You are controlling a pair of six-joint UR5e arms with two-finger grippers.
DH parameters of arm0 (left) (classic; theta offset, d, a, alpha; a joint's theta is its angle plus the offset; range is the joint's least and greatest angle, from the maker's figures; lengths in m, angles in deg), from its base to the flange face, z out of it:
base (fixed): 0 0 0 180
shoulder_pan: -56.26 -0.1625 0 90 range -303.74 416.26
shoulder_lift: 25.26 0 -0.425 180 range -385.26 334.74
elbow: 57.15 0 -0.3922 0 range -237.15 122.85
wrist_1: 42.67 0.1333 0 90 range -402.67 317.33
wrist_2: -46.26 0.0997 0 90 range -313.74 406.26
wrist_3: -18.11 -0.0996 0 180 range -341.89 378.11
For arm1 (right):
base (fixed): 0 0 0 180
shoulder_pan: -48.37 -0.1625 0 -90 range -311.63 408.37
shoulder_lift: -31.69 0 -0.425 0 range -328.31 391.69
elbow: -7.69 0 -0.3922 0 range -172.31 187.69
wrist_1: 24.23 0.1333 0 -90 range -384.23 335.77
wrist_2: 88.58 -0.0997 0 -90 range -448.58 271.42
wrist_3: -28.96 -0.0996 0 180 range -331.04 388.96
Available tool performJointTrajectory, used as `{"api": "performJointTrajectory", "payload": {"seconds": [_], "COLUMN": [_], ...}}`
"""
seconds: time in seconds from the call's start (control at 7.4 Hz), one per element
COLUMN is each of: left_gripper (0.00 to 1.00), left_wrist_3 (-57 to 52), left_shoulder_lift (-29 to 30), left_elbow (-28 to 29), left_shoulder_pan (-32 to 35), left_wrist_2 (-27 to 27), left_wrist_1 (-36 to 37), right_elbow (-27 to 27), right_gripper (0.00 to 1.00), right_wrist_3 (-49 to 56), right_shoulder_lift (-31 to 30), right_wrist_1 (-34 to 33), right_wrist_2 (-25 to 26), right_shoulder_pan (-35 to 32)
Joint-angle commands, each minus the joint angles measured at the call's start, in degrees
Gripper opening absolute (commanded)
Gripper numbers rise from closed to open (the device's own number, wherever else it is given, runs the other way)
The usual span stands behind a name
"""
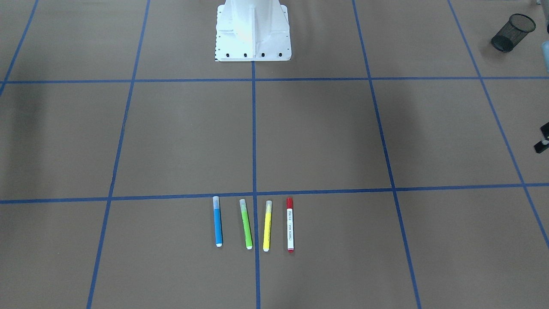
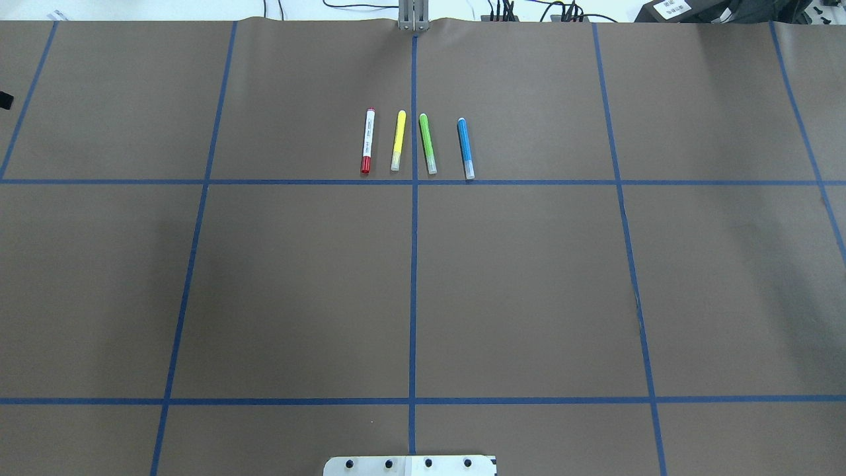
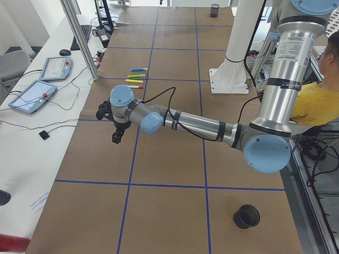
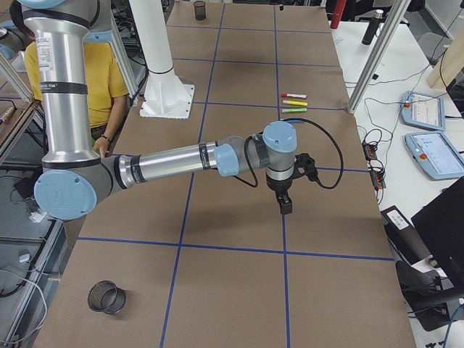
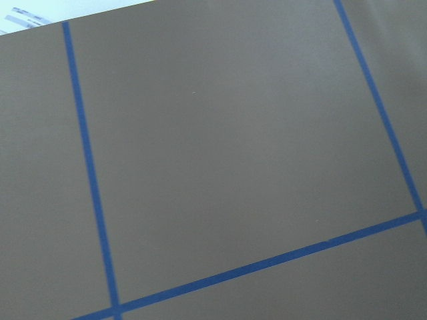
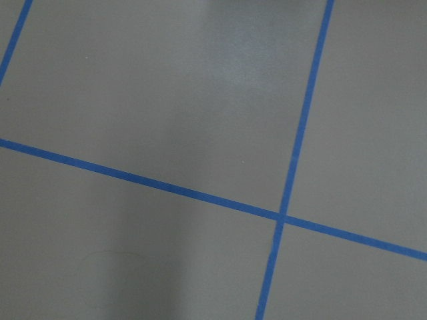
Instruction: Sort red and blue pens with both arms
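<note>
The left gripper point(image 3: 116, 138) and the right gripper point(image 4: 285, 205) hang over bare surface point(image 2: 297, 284) at either side with nothing in them, and I cannot tell how far open they are. Further out, the red pen point(image 2: 367, 141) lies on the left gripper's side and the blue pen point(image 2: 465, 148) on the right's. Both run lengthwise away from the robot, with the yellow marker point(image 2: 398, 140) and green marker point(image 2: 427, 143) between them and the far edge close beyond.

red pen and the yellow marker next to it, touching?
Apart. The overhead exterior view shows a strip of bare table between the red pen and the yellow marker along their whole length; the front-facing view shows the same gap.
</note>
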Motion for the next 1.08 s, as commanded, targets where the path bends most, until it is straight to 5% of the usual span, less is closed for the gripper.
{"api": "performJointTrajectory", "payload": {"seconds": [0.0, 0.27, 0.54, 0.95], "left_gripper": [1.00, 1.00, 1.00, 1.00], "left_wrist_3": [9.1, 17.4, 22.6, 22.6], "left_shoulder_lift": [4.6, 10.0, 17.8, 31.0], "left_elbow": [0.4, 1.6, 1.9, 16.5], "left_shoulder_pan": [-5.6, -12.2, -20.4, -24.2], "left_wrist_2": [0.6, 1.0, 7.5, 8.0], "left_wrist_1": [-1.1, 0.9, 11.9, 15.7], "right_elbow": [-0.2, -0.2, -0.3, -0.4], "right_gripper": [1.00, 1.00, 1.00, 1.00], "right_wrist_3": [-7.9, -10.2, -10.2, -10.1], "right_shoulder_lift": [2.5, 4.1, 4.5, 4.5], "right_wrist_1": [0.7, 0.7, 0.7, 0.7], "right_wrist_2": [0.0, 0.4, 0.4, 0.5], "right_shoulder_pan": [4.0, 7.0, 7.6, 7.8]}}
